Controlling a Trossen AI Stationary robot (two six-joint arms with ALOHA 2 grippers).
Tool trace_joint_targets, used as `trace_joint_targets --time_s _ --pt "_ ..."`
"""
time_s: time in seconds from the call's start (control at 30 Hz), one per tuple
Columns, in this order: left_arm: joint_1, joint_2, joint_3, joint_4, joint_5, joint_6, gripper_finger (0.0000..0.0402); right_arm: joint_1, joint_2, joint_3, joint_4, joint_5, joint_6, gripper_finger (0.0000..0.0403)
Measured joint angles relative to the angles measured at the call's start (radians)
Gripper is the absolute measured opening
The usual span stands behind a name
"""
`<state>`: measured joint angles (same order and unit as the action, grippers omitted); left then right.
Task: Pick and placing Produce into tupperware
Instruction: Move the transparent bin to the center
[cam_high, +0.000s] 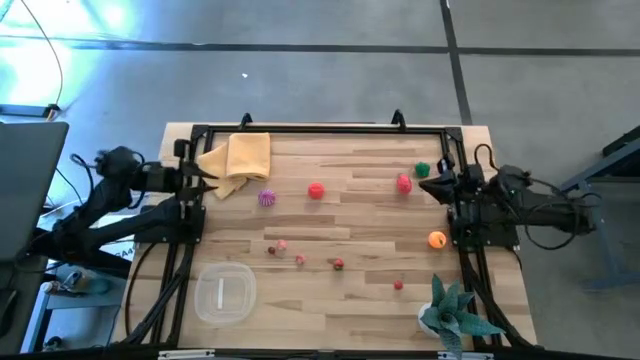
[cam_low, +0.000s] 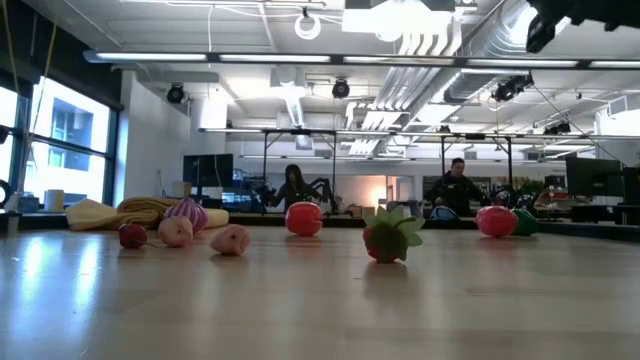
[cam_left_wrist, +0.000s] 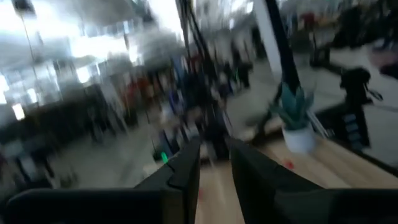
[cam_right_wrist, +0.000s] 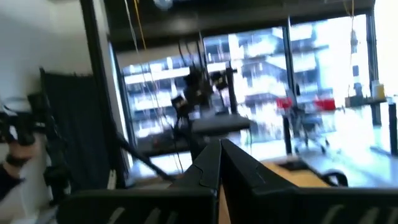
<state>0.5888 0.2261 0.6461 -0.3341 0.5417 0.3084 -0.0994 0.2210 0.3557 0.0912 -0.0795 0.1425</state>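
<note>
Scattered across the middle of the table (cam_high: 350, 215), the tiny toy produce (cam_high: 316, 191) looks light, firm and apt to roll, best pinched across each middle, the clear tupperware (cam_high: 224, 293) waits empty near the front-left corner, while my left gripper (cam_left_wrist: 215, 163) stands narrowly parted and my right gripper (cam_right_wrist: 220, 163) closed, both holding nothing.

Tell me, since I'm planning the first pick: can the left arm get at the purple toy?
Probably yes. The purple toy lies on bare wood just beyond the left gripper, beside the yellow cloth, with nothing between them.
</note>
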Motion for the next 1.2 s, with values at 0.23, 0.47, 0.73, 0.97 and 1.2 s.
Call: trace_joint_targets --time_s 0.23,0.47,0.73,0.97,1.2 --pt "0.0 0.114 0.113 -0.339 -0.083 -0.001 0.0078 0.0 0.313 0.193 -0.206 0.0 -0.013 0.001" --pt "0.0 0.162 0.149 -0.511 -0.118 -0.058 0.0078 0.0 0.582 0.284 -0.241 0.001 -0.048 0.001" --pt "0.0 0.191 0.206 -0.305 -0.084 -0.042 0.0078 0.0 0.745 0.342 -0.177 0.018 -0.099 0.001" --pt "-0.001 0.358 0.211 0.078 0.034 -0.008 0.0078 0.0 0.789 0.37 -0.152 0.005 -0.103 0.0009" --pt "-0.241 0.688 0.208 0.111 0.085 -0.009 0.0078 0.0 0.786 0.37 -0.155 -0.005 -0.1 0.0009"
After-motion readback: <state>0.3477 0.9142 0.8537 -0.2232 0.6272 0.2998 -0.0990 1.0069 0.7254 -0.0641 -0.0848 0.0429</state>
